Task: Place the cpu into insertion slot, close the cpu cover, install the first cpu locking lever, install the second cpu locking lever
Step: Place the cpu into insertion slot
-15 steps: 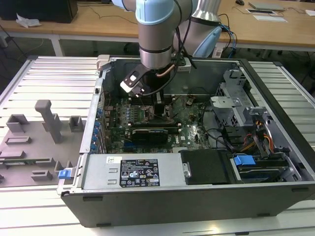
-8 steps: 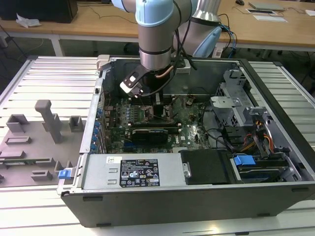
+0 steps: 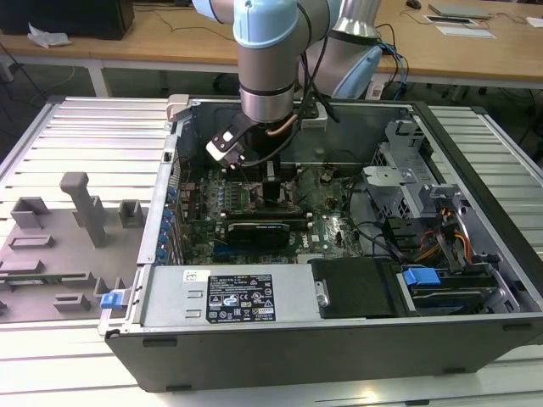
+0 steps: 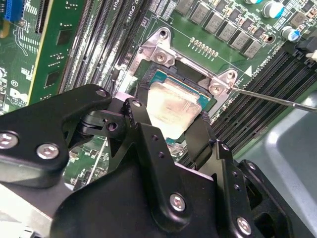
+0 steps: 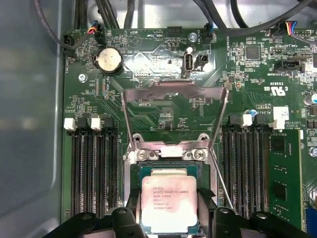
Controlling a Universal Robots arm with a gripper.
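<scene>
Nearest the lens in both wrist views: black metal jaws, pinching by two opposite edges the small flat square cpu with the silvery-beige metal top. Chip held level at the insertion slot, a square dark socket with a shiny metal rim, its greenish border visible around the chip in the second wrist view. Cannot tell whether seated on the pins or just above them.

Beyond the socket in the first wrist view: thin silver metal cpu cover with the large square window, standing open on its hinge, green motherboard visible through it. Just beside the socket, a thin bare wire locking lever, raised and slanting away from the rim. Long narrow black memory slots flanking the socket on both sides; round silver coin battery farther off.

In the exterior view: light-blue and silver robot arm reaching down into the open black computer case, lying on a slatted grey table. Grey moulded fixtures on the exterior view's left, well apart from the arm.
</scene>
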